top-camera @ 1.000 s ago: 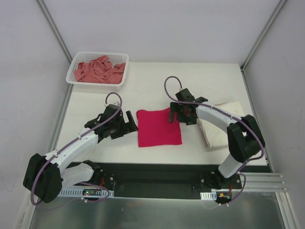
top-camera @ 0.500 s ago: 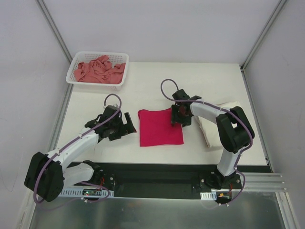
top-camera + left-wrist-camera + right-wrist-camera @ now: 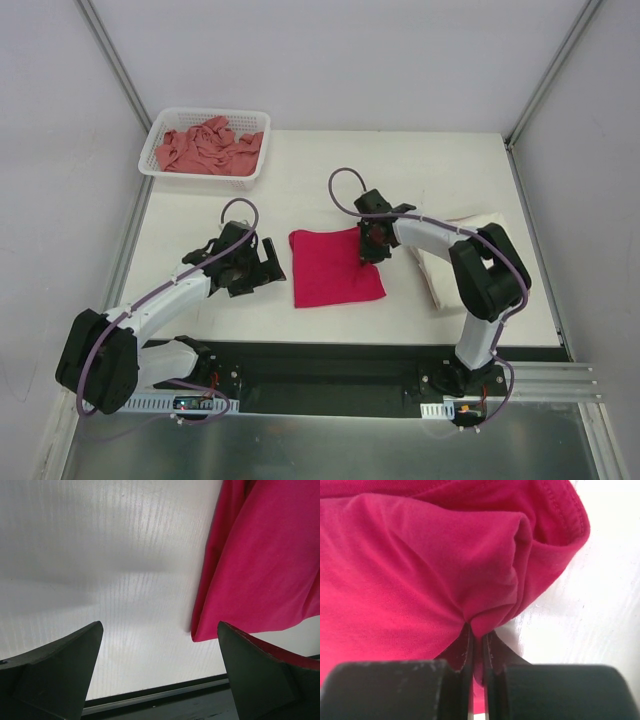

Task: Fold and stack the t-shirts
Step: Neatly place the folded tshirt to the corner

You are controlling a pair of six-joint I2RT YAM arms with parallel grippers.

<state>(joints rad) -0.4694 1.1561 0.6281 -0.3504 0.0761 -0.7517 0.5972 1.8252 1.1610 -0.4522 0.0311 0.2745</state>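
Observation:
A folded magenta-red t-shirt (image 3: 335,266) lies in the middle of the table. My right gripper (image 3: 369,243) is at the middle of its right edge, shut on a pinched fold of that cloth (image 3: 492,615). A folded cream-white t-shirt (image 3: 455,268) lies to the right, partly under the right arm. Salmon-pink t-shirts (image 3: 208,147) fill the basket. My left gripper (image 3: 268,262) hovers open just left of the magenta shirt, whose near left corner (image 3: 260,575) shows beside its right finger (image 3: 265,675).
The white mesh basket (image 3: 160,128) stands at the table's far left corner. A black rail (image 3: 320,365) runs along the near edge between the arm bases. Metal frame posts rise at the back corners.
My right gripper has moved left onto the middle of the magenta shirt's right edge and closed on a fold of it. The left gripper has barely shifted and stays open.

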